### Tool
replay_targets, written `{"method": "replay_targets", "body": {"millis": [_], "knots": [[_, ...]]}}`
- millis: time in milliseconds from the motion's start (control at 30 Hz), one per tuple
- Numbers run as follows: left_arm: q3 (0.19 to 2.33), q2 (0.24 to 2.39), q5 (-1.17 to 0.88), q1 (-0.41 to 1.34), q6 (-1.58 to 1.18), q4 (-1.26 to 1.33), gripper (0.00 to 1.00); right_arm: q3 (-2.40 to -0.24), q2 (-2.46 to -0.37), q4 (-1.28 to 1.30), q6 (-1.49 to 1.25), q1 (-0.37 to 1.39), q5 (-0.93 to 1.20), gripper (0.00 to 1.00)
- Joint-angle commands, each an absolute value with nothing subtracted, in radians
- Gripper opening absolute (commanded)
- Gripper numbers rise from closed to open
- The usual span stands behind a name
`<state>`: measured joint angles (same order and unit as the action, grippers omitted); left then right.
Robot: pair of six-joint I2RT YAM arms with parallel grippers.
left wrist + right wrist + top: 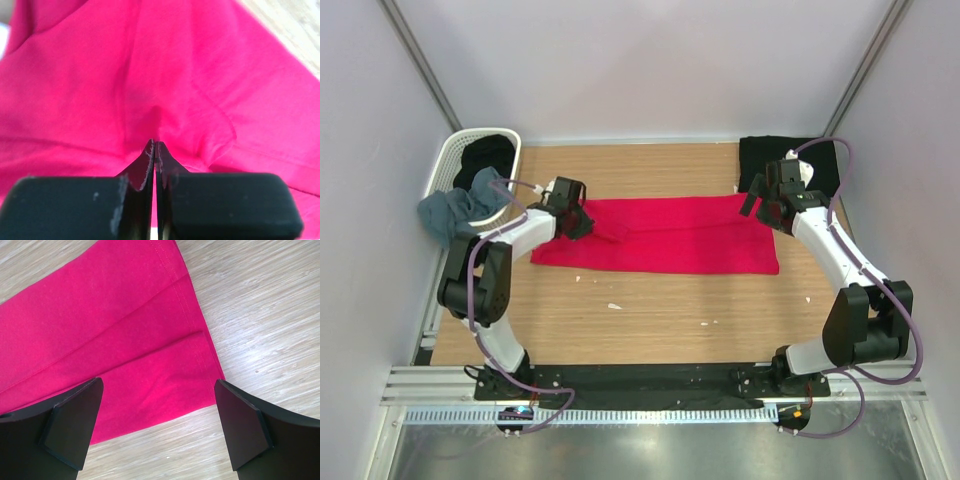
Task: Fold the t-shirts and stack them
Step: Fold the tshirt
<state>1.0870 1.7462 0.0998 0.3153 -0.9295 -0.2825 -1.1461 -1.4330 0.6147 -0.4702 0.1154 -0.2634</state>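
The crimson-red t-shirt (670, 238) is laid out as a long folded band across the middle of the wooden table (650, 310) in the top view. Its left end is pinched by the left gripper (155, 147), whose fingers are pressed together on a small ridge of red cloth gathered at their tips. The right gripper (158, 384) is held above the shirt's right end with its fingers spread wide apart. The hemmed corner of the shirt and bare wood are seen beneath it. A black t-shirt (760, 150) is laid flat at the upper right of the table. At the upper left, a white basket (445, 160) is seen with another black shirt (488, 155) inside and a grey-blue shirt (450, 210) draped over its near rim.
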Motion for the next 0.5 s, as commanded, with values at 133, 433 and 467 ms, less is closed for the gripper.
{"method": "replay_targets", "body": {"millis": [133, 433, 467], "knots": [[1.249, 1.839, 0.08, 0.342, -0.842, -0.268, 0.0, -1.147, -1.427, 0.603, -0.471, 0.12, -0.29, 1.0], [1.387, 1.95, 0.058, 0.356, -0.813, -0.271, 0.02, -1.146, -1.434, 0.606, -0.465, 0.12, -0.305, 1.0], [1.394, 1.956, 0.055, 0.359, -0.807, -0.276, 0.06, -1.146, -1.436, 0.606, -0.465, 0.12, -0.307, 1.0]]}}
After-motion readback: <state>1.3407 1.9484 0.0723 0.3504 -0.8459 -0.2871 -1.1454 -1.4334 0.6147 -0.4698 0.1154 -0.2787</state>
